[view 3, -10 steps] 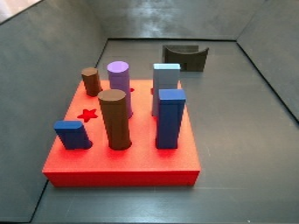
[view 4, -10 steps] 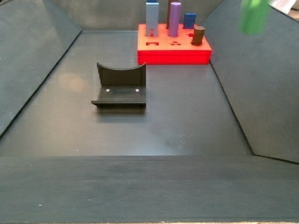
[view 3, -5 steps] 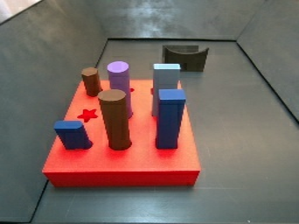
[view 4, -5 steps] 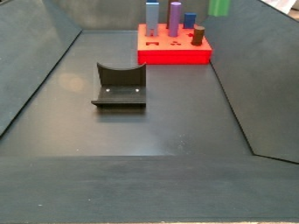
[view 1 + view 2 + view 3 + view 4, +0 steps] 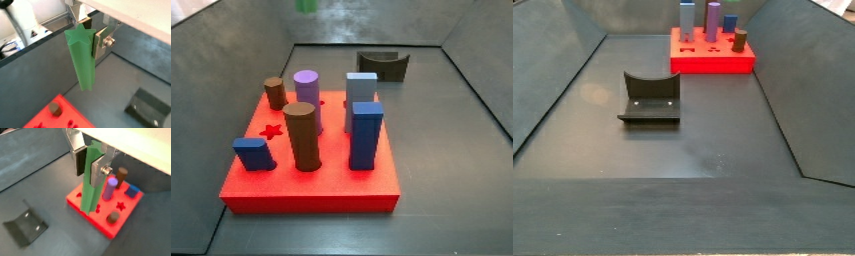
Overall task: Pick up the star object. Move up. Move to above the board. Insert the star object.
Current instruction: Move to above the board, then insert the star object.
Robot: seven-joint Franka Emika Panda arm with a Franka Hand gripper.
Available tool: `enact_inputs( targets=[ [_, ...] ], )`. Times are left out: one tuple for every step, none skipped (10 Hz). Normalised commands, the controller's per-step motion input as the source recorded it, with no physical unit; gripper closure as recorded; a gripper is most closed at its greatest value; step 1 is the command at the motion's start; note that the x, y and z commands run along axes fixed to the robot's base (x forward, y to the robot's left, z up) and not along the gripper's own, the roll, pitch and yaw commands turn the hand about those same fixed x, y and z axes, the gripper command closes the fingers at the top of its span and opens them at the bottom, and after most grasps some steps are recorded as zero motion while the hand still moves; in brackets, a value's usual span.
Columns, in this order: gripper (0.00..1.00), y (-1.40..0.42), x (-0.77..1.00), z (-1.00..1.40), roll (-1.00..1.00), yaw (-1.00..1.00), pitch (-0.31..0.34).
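Note:
In both wrist views my gripper (image 5: 87,31) (image 5: 90,160) is shut on the star object (image 5: 81,60) (image 5: 90,183), a tall green peg with ridged sides, gripped near its upper end between the silver fingers. It hangs upright, high above the floor. The red board (image 5: 128,219) lies below and beyond the peg's lower end, with an empty star-shaped hole (image 5: 121,205) (image 5: 270,130). In a side view only the peg's green tip (image 5: 306,5) shows at the upper edge, above the board (image 5: 305,190). The gripper is outside both side views.
Several pegs stand in the board: a brown cylinder (image 5: 301,135), a blue square post (image 5: 366,135), a purple one (image 5: 306,88), a light blue one (image 5: 361,95). The dark fixture (image 5: 384,65) (image 5: 649,98) sits on the floor apart from the board. Grey walls enclose the floor.
The green peg has slid across the top of one side view and out of it. Its tip now shows at the upper edge of the other side view.

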Motion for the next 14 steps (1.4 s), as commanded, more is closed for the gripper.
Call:
enact_inputs(
  targets=[
    [1.00, -1.00, 0.43, 0.01, 0.00, 0.01, 0.041],
    [1.00, -1.00, 0.45, 0.02, -0.02, 0.00, 0.046],
    [1.00, -1.00, 0.46, 0.02, 0.01, 0.01, 0.053],
    [1.00, -0.85, 0.42, 0.02, 0.02, 0.01, 0.066],
    [1.00, -0.55, 0.31, 0.02, 0.02, 0.01, 0.075],
    [1.00, -0.33, 0.20, 0.02, 0.03, 0.01, 0.074],
    [1.00, -0.20, 0.13, 0.03, 0.04, 0.01, 0.065],
    [1.00, -0.19, 0.07, 0.02, 0.11, -0.08, 0.031],
    [1.00, 0.00, 0.00, 0.00, 0.00, 0.00, 0.000],
    [1.00, 0.00, 0.00, -0.07, -0.11, -0.05, 0.000],
    [1.00, 0.07, -0.46, -0.23, -0.31, -0.31, 0.000],
    [1.00, 0.03, -0.64, -0.34, -0.34, -0.45, 0.000],
    [1.00, 0.05, -0.58, -0.57, -0.29, -0.53, 0.000],
    [1.00, 0.05, -0.59, -0.58, -0.30, -0.51, 0.000]
  ],
)
